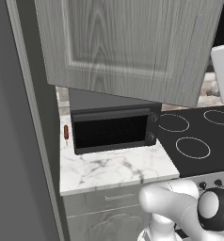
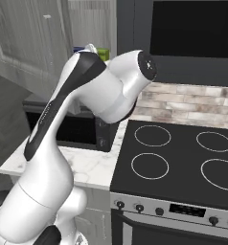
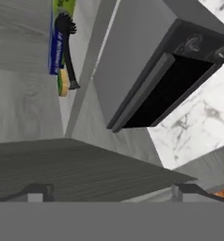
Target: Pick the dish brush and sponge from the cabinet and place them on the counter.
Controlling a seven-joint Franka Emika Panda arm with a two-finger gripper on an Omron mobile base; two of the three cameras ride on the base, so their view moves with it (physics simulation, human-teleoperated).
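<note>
Open tool (image 3: pixel 111 192) before cabinet (image 3: pixel 48 164)

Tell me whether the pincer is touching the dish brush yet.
Apart. In the hand view the dish brush sits far back on the cabinet shelf, well beyond the open pincer.

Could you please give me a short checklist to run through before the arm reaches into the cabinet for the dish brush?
1. Cabinet door open: ok.
2. Dish brush in sight on the shelf: ok.
3. Sponge in sight beside it: ok.
4. Gripper open and holding nothing: ok.
5. Counter has bare marble in front of the toaster oven: ok.
6. Path past the door edge: cannot tell.
</note>
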